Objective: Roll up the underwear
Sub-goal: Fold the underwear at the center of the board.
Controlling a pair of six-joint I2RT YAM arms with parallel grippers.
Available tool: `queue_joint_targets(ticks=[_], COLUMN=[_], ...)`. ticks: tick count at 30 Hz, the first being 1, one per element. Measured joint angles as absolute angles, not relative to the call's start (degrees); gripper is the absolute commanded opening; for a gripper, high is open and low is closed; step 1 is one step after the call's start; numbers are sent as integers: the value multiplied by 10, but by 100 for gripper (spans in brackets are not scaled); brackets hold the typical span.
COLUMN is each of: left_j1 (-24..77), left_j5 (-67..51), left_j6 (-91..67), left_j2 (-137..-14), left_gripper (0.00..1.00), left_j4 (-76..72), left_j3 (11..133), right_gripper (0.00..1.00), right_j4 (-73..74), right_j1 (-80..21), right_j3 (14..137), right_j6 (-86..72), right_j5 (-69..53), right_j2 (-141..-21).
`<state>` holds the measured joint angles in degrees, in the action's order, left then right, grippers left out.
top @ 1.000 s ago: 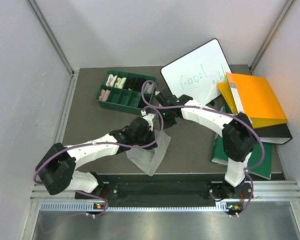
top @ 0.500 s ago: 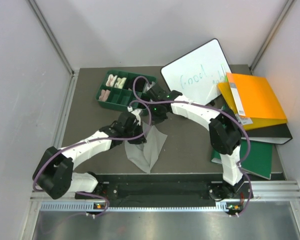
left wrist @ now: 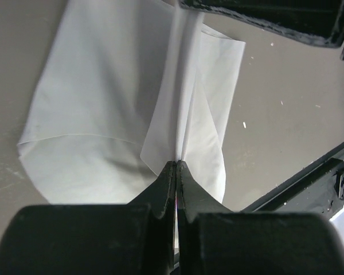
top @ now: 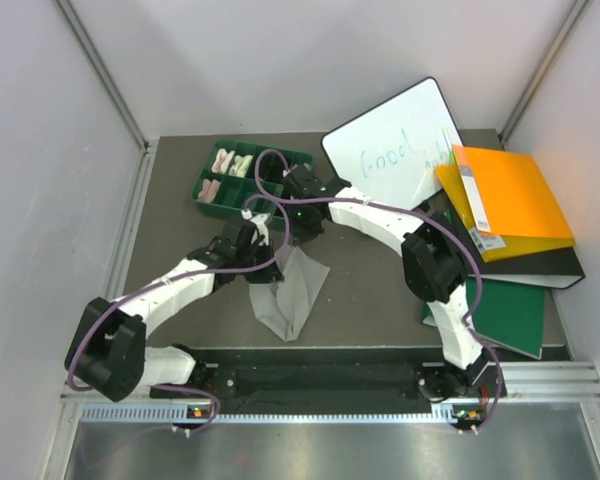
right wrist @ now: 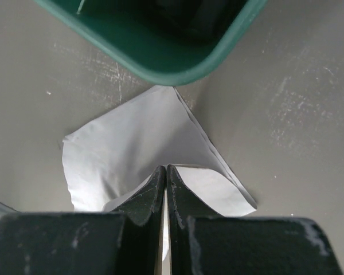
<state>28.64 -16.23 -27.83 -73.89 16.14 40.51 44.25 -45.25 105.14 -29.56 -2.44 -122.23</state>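
Where left end effector [left wrist: 176, 165] pinches underwear [left wrist: 97, 109], upper edge seemingly hidden

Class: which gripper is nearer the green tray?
Right. The right gripper pinches the grey underwear just short of the green tray's corner. The left gripper pinches the same cloth farther back, towards the arm bases.

A green divided tray [top: 220, 205] holding small cloth rolls [top: 225, 160] sits left of a whiteboard [top: 390, 150] and orange binder [top: 505, 195].
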Motion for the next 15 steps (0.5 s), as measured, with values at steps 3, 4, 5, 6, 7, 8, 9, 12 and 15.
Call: queue_joint_targets(ticks=[3,4,5,6,7,8,9,12,15], left_j1=[267,260,254,249,246,243,241,236,229], left_j5=[-169,-172,-174,-175,-176,-176,-176,-176,-175], left_j6=[-272,-270,-269,-268,-267,-266,-264,-260,-255], left_j2=[-740,-743,-746,-751,-755,-758,-761,-770,-780], left_gripper=[0,0,0,0,0,0,0,0,0], left_j4=[165,167,168,170,171,171,173,181,185], left_j3=[405,406,408,411,414,416,418,430,441], right_gripper=[0,0,0,0,0,0,0,0,0], right_j4=[446,446,448,448,448,449,448,451,452], right_j1=[-453,-453,-453,-453,-453,-453,-453,-453,-453], right_j3=[1059,1064,1070,1077,1081,1086,1090,1099,1104], right_j6=[-296,-296,-296,-296,-295,-295,-295,-295,-295], right_j5=[-24,-24,-24,-24,-24,-23,-21,-15,-9], right_j2=[-1233,-1237,-1241,-1246,-1250,-1254,-1257,-1265,-1270])
